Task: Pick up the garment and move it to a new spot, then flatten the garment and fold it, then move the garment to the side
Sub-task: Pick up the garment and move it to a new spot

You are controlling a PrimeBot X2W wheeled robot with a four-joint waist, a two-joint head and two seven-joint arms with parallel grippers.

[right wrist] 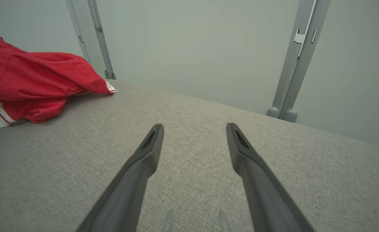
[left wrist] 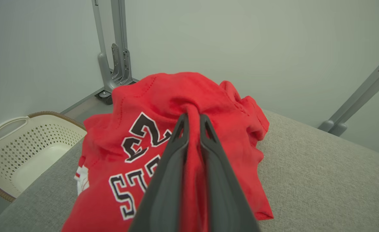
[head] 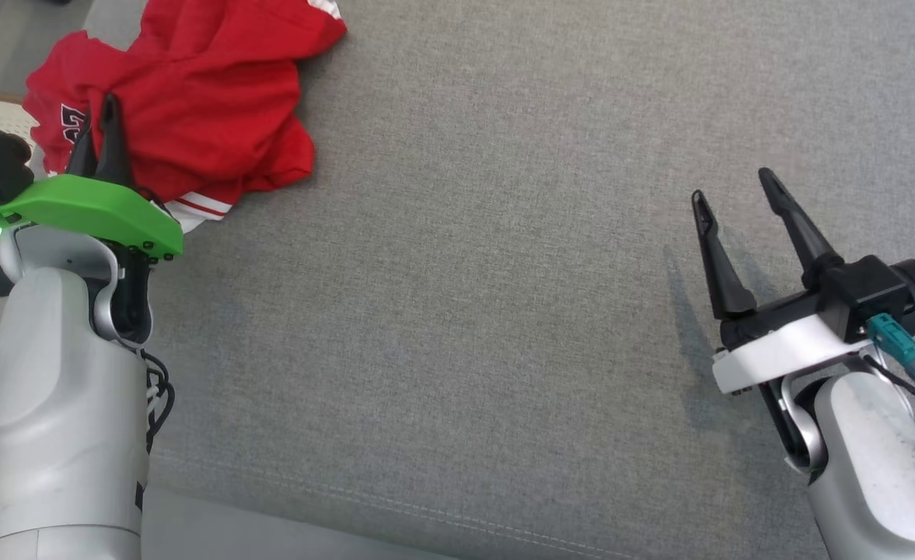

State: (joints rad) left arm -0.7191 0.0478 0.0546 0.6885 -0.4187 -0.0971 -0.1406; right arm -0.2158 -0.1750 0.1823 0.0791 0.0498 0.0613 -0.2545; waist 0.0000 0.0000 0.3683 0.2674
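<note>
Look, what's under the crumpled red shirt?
The red shirt lies on the grey cushion, which shows beside it. Anything beneath its folds is covered. The left pincer pinches a fold on top.

One red garment [head: 193, 85]; one cream basket [left wrist: 25, 151]; two hands, left hand [head: 98, 123] and right hand [head: 731, 184].

The garment [head: 193, 85] lies on the padded surface [head: 504, 311]; a basket [left wrist: 15, 151] stands just left of it, the right gripper [head: 731, 183] well to its right.
</note>
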